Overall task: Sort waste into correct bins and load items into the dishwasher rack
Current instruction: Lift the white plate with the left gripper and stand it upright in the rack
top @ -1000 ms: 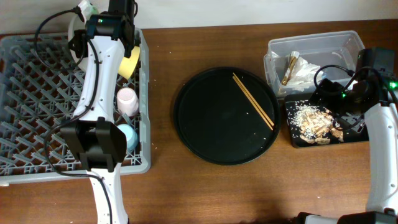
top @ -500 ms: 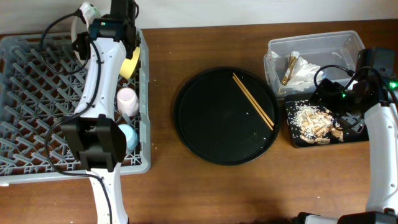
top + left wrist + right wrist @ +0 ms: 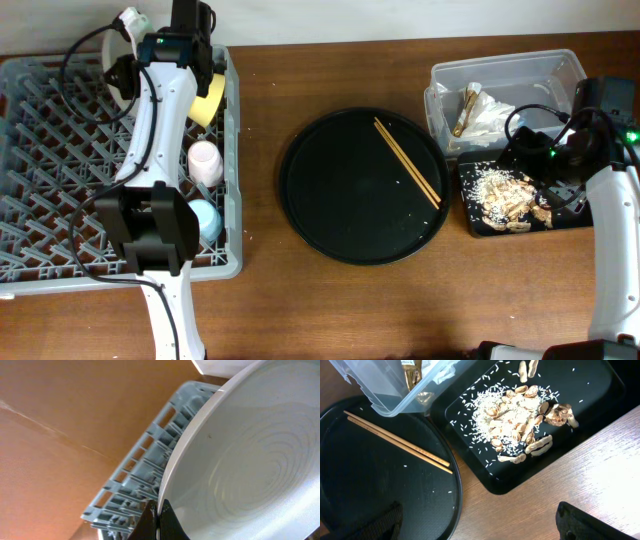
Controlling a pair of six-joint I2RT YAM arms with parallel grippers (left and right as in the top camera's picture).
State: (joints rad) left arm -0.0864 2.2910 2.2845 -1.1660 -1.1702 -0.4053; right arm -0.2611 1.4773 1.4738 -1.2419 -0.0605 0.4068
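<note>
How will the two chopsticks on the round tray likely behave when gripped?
The chopsticks look thin, straight and wooden, so probably stiff and very light. Lying flat, close together on the smooth round black tray, they may slide or roll apart if nudged. Their slim profile likely gives a grip little to catch, so one could slip free.

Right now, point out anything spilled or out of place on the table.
A few loose rice grains lie scattered on the round black tray, outside the shallow tray that holds the food scraps. The two chopsticks also lie on that round tray, not in the rack. Nothing looks broken.
</note>
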